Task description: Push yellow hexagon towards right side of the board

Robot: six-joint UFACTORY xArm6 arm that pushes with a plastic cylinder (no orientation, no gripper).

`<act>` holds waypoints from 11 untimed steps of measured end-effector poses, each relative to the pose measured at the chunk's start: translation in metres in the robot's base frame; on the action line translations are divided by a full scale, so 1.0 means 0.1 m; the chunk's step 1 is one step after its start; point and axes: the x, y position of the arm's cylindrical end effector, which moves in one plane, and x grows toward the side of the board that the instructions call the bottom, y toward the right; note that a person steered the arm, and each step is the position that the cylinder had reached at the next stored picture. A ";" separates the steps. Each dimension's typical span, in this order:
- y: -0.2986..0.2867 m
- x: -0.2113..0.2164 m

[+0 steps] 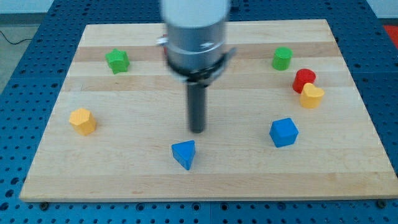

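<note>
- The yellow hexagon [82, 121] sits near the board's [155, 177] left edge.
- A green star-shaped block [117, 61] lies above it.
- My tip [197, 130], a bare rod with no pincer, stands mid-board, just above the blue triangle [185, 154], well apart from the hexagon.
- The blue cube [283, 132], green block [282, 58], red block [303, 79] and yellow heart [311, 96] lie on the right.

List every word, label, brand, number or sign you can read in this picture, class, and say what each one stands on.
None: no readable text shows anywhere.
The wooden board is plain.
The blocks carry no marks: yellow hexagon, green star, blue triangle, blue cube, green block, red block, yellow heart.
The arm's housing is blurred; nothing legible.
My tip is unmarked.
</note>
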 end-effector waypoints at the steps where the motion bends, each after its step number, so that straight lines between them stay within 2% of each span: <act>1: -0.98 0.26; 2: -2.08 0.38; 3: -2.49 0.36; 4: -2.47 0.15; 5: -2.02 -0.14; 7: -0.29 -0.54; 8: -0.42 -0.56; 9: -1.22 -0.52; 10: -1.25 -0.84; 11: -0.45 -0.99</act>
